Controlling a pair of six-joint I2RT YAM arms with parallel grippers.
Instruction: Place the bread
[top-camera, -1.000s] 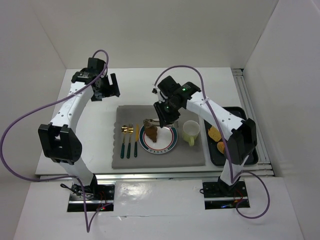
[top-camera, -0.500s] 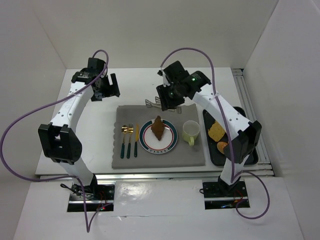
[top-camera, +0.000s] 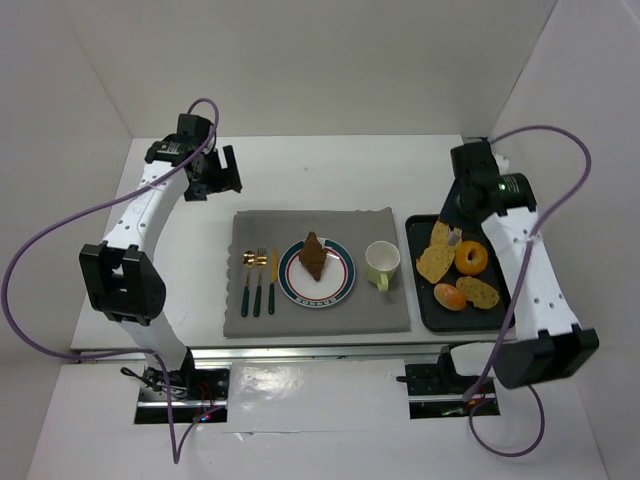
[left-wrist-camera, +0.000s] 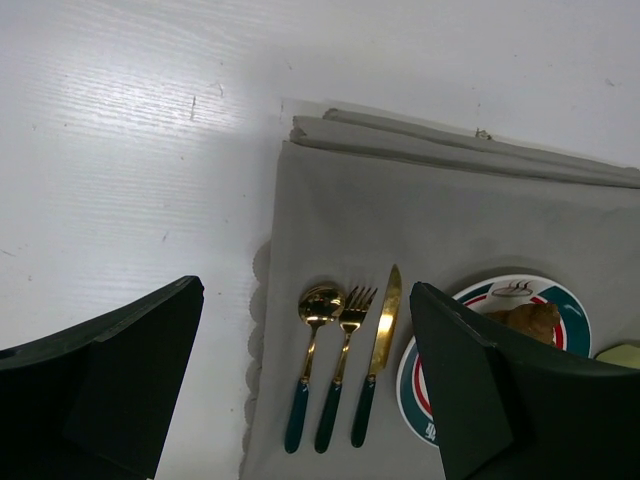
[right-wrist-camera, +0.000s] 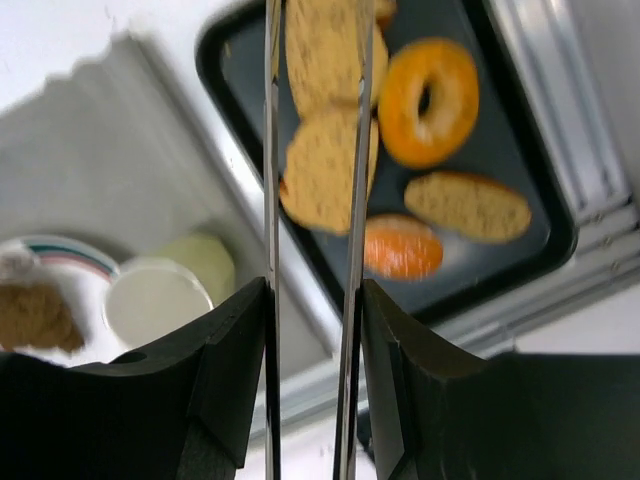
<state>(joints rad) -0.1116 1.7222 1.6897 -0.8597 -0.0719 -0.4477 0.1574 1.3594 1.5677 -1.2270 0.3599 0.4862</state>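
A brown piece of bread lies on the round plate in the middle of the grey mat; it also shows in the left wrist view and the right wrist view. My right gripper is shut on metal tongs and hangs over the black tray. The tong tips are empty above a tan bread slice. My left gripper is open and empty, high over the table's back left.
The tray holds a bread slice, a bagel, an orange roll and another loaf piece. A pale green cup stands right of the plate. A spoon, fork and knife lie left of it.
My right arm has swung with the tongs from over the plate, back and then right, to above the tray. The brown bread stays on the plate. The left arm has not moved.
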